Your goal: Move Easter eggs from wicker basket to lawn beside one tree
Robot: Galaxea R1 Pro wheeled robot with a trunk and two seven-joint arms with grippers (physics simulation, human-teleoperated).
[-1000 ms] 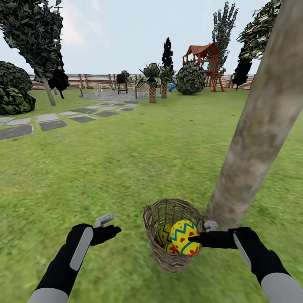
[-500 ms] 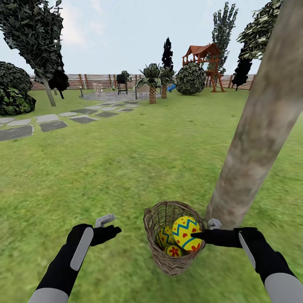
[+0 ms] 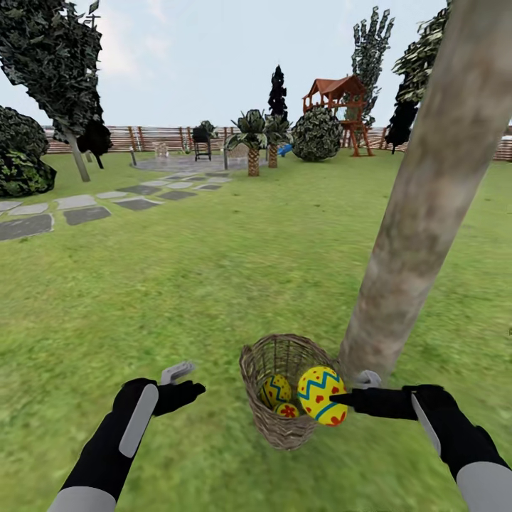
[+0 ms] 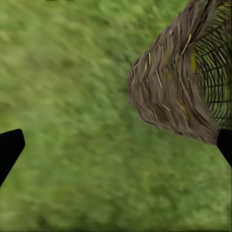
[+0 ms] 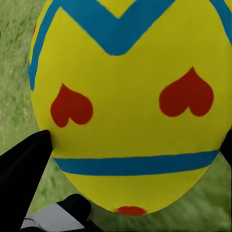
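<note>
- The left gripper (image 3: 186, 384) hangs low over the lawn (image 3: 213, 284) just left of the wicker basket (image 3: 274, 419), jaws apart and empty, unmoved over the last second.
- Two eggs (image 3: 279, 397) lie inside the basket.
- The right gripper (image 3: 340, 400) is clamped on the heart-painted egg (image 3: 321, 395), which has risen from inside the basket to its right rim, towards the tree (image 3: 427, 192).
- Judged from this, the first egg is nearly out; two remain.
</note>
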